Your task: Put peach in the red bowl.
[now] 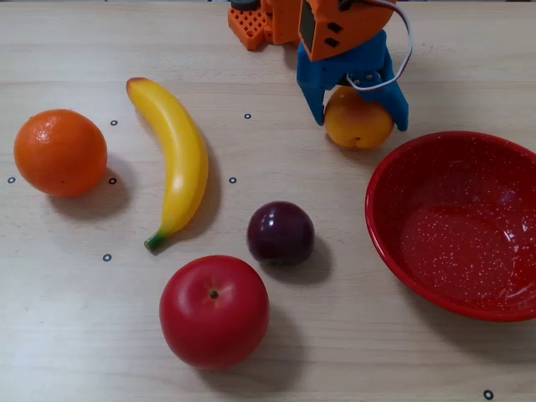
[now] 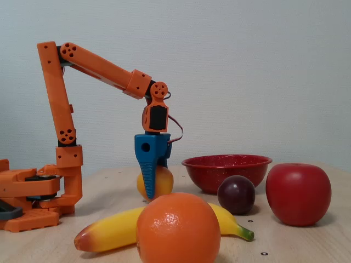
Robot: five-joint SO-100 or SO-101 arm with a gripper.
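Note:
The peach [image 1: 358, 119] is a small yellow-orange fruit sitting at the back of the table, just left of the red bowl's [image 1: 373, 219] far rim in a fixed view. My gripper [image 1: 360, 125] comes down on the peach from above. Its blue fingers [image 1: 313, 94] press both sides, so it is shut on the fruit. From the side, in another fixed view, the gripper [image 2: 151, 193] points straight down and half covers the peach [image 2: 164, 181]. There the peach sits low, at or just above the tabletop. The red bowl [image 2: 226, 175] stands to its right and holds nothing.
An orange [image 1: 59, 152], a banana [image 1: 178, 155], a dark plum [image 1: 280, 233] and a big red apple [image 1: 214, 311] lie left of the bowl. The arm's orange base [image 2: 34, 194] stands at the back of the table.

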